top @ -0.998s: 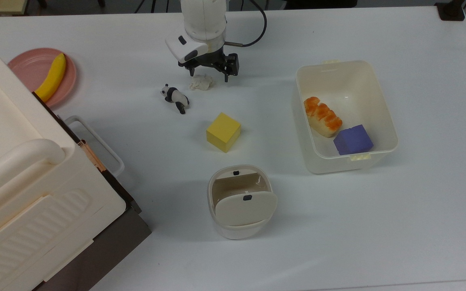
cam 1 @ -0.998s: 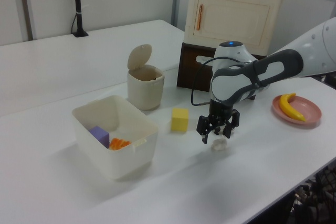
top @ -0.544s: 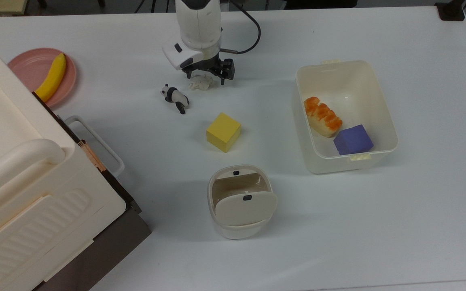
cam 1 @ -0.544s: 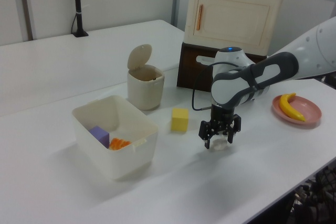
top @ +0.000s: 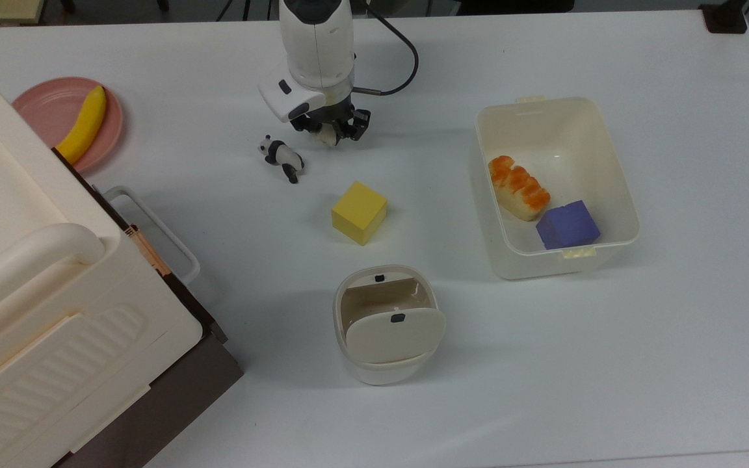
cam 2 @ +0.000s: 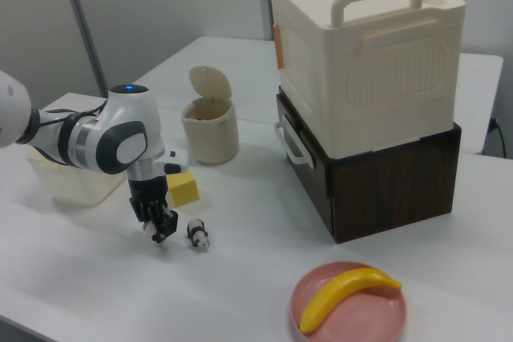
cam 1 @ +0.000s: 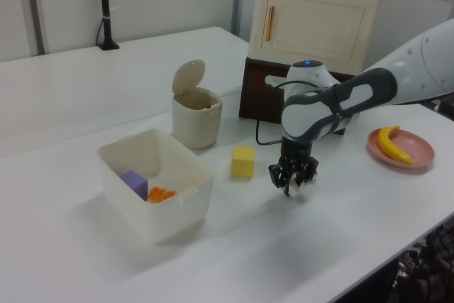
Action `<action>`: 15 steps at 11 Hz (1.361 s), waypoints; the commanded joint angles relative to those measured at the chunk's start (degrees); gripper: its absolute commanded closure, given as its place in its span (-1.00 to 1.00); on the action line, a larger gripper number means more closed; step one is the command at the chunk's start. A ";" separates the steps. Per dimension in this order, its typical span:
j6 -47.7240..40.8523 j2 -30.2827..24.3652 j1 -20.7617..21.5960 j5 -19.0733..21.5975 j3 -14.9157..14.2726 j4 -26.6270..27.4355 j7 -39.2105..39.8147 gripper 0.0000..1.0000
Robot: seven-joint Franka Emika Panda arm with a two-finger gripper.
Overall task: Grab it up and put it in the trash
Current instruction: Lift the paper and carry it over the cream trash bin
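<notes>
Table (top: 608,390), white and broad, carries everything here. Largest on it is a cream cabinet (cam 2: 369,46) with a handle on top, stacked on a dark brown box (cam 2: 385,174) at the top view's left edge. Next in size, the white robot arm (top: 316,39) reaches down from the far side in the top view. A rectangular cream tub (top: 615,253) sits on the top view's right, with an orange-topped piece (top: 517,187) and a purple block (top: 567,224) inside. The trash (top: 387,322), a round cream bin with its flap lid tipped up and the mouth showing, stands near the camera in the top view, well apart from the arm. A pink plate (top: 49,110) at the top view's far left holds a yellow banana (top: 83,123). A yellow cube (top: 359,212) lies between the trash and the arm. The end effector (top: 330,133) is low at the table with its fingers closed on the tissue wad (top: 329,134), a scrap of white showing between them. A panda figurine (top: 281,156) lies just beside it, to the top view's left, not touching.
</notes>
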State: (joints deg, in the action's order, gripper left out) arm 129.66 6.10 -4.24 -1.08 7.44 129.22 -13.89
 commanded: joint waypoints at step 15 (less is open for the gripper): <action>6.64 17.35 8.54 -4.36 0.56 -42.11 -5.62 1.00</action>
State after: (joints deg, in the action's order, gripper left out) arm 132.06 20.12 3.64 -3.19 8.24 90.97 -18.56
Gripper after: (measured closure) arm 0.907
